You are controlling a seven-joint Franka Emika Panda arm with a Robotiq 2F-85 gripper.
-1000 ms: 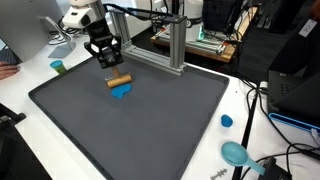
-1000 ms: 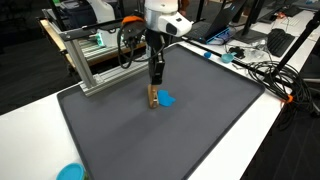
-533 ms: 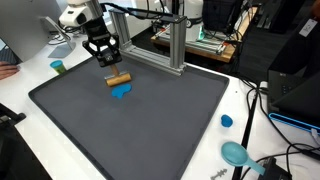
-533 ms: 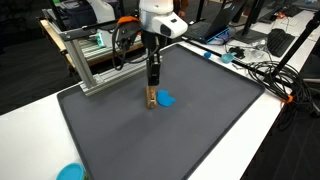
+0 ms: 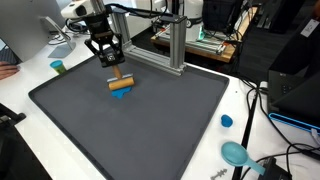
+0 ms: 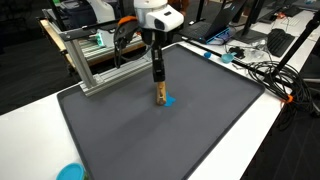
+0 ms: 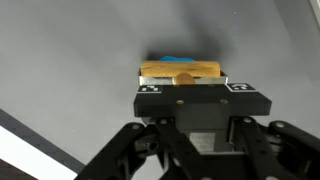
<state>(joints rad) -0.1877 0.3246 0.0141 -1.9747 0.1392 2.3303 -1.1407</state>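
Note:
A short wooden cylinder (image 5: 120, 83) lies level just over a small blue piece (image 5: 122, 94) on the dark grey mat (image 5: 150, 125). Both exterior views show it, with the cylinder (image 6: 160, 95) partly covering the blue piece (image 6: 170, 101). My gripper (image 5: 111, 56) points straight down and its dark fingers reach the cylinder's upright wooden handle and appear closed on it (image 6: 159, 87). In the wrist view the cylinder (image 7: 180, 71) sits right at the gripper (image 7: 180, 80), with the blue piece (image 7: 178, 59) beyond it. The fingertips are hidden behind the gripper body.
An aluminium frame (image 5: 176, 45) (image 6: 88, 62) stands at the mat's far edge, close behind the gripper. A green cup (image 5: 58, 67), a small blue cap (image 5: 226, 121) and a teal scoop (image 5: 235, 153) sit on the white table off the mat. Cables lie along one side (image 6: 262, 72).
The gripper and the wooden cylinder have shifted together a little sideways, toward the blue piece. The cylinder now covers more of the blue piece than before.

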